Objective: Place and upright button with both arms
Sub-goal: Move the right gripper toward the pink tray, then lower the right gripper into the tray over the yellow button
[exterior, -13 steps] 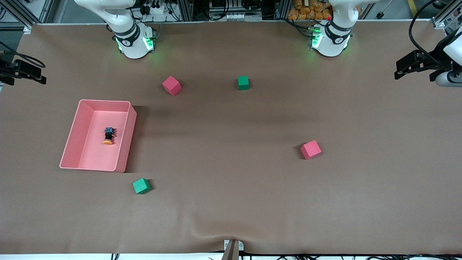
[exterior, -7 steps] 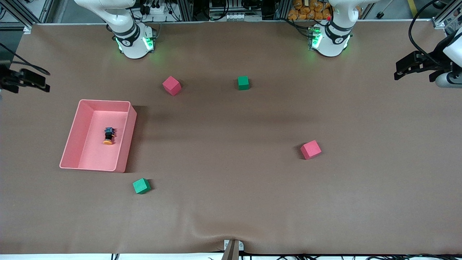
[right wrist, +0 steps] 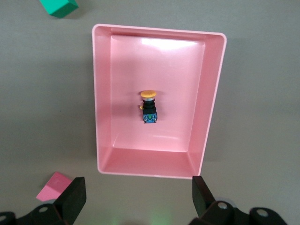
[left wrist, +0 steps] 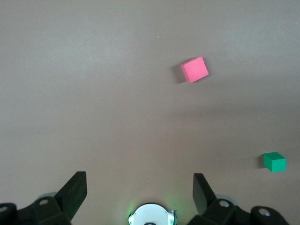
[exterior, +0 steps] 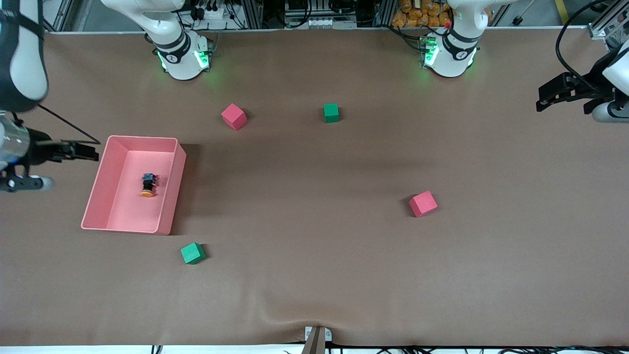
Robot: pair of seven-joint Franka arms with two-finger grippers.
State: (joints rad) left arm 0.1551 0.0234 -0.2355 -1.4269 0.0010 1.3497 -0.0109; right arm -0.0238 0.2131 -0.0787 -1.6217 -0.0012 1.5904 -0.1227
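A small button [exterior: 148,185] with an orange cap lies on its side in the middle of a pink tray [exterior: 167,192] toward the right arm's end of a brown table [exterior: 314,221]. The right gripper [exterior: 83,150] hangs in the air just beside the tray's rim with its fingers spread wide and empty. The left gripper [exterior: 545,98] waits well apart from the tray, over the left arm's end of the table, also open and holding nothing.
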